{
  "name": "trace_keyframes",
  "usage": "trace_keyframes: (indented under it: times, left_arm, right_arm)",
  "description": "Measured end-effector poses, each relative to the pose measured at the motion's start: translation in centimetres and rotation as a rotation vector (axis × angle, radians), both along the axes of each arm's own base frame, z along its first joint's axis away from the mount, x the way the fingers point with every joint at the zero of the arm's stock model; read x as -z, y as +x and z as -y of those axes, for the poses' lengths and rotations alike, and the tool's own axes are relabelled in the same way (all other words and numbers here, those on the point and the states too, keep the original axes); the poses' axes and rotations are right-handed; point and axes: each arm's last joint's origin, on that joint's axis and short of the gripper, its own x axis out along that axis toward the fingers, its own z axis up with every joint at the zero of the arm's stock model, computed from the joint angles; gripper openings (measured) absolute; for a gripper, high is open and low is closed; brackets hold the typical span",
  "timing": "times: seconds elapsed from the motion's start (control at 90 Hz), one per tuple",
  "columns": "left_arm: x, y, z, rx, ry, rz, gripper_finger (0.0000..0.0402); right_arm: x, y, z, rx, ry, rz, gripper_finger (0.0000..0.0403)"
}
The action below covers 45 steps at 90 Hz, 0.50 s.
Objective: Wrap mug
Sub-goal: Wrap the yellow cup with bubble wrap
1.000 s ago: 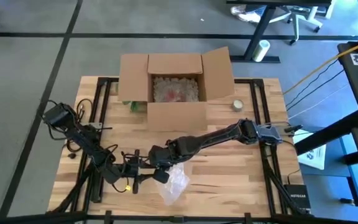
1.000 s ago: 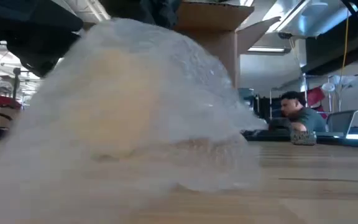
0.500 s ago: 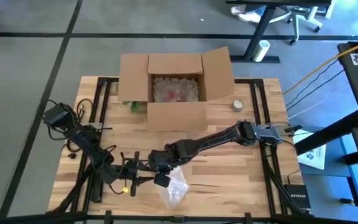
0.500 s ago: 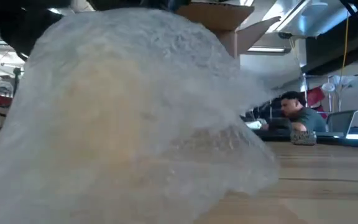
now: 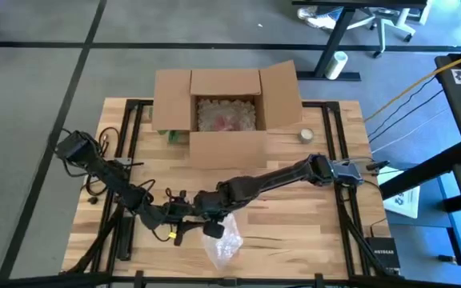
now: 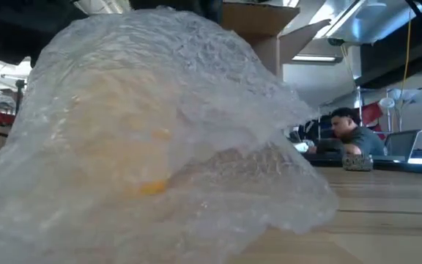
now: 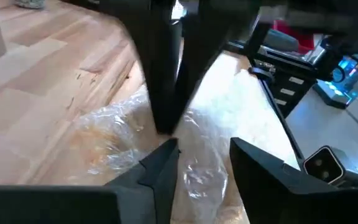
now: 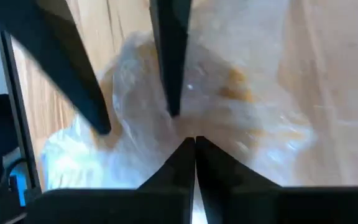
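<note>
Bubble wrap [image 6: 160, 147], bunched into a loose, crinkled mound at the front edge of the table [image 5: 310, 232], well apart from the open cardboard box [image 5: 226, 148] at the back. Fills most of the low view. Shows a yellow-orange patch through the film, most likely the mug [image 6: 152, 188]; handle and rim too veiled to make out.

Likely handles as two things at once: a soft, springy, nearly weightless film around a hard, heavier, breakable core. Probably slips over glazed ceramic, so tugging one loose flap may peel the wrap off rather than move the bundle. Better to pinch a free fold at the edge for folding over, and to squeeze across the firm core only for lifting. Springs back when let go, so best kept pinned while the next fold goes down.

Right gripper [image 8: 195, 142] down on top of the mound, fingers pressed together, apparently nipping a fold of film. Left gripper [image 7: 204, 149] just beside it on the left of the bundle, fingers spread apart over the plastic, holding nothing. Tips of the two nearly touching.

Beyond the table, a person [image 6: 346, 128] seated at a desk.
</note>
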Motion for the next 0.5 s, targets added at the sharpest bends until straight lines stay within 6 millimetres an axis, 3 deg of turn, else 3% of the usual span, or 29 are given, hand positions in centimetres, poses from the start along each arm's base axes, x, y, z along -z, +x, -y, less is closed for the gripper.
trace_keyframes:
  times: [0.289,0.5]
  left_arm:
    - [0.1,0.0,0.0,0.003,0.016,-0.003,0.0087]
    - [0.1,0.0,0.0,0.013,0.046,0.002,0.0039]
  right_arm:
    - [-4.8,-2.4,-0.2,0.013,0.002,0.062,0.0]
    - [-5.5,-5.6,-3.8,-0.041,-0.057,-0.038,0.0]
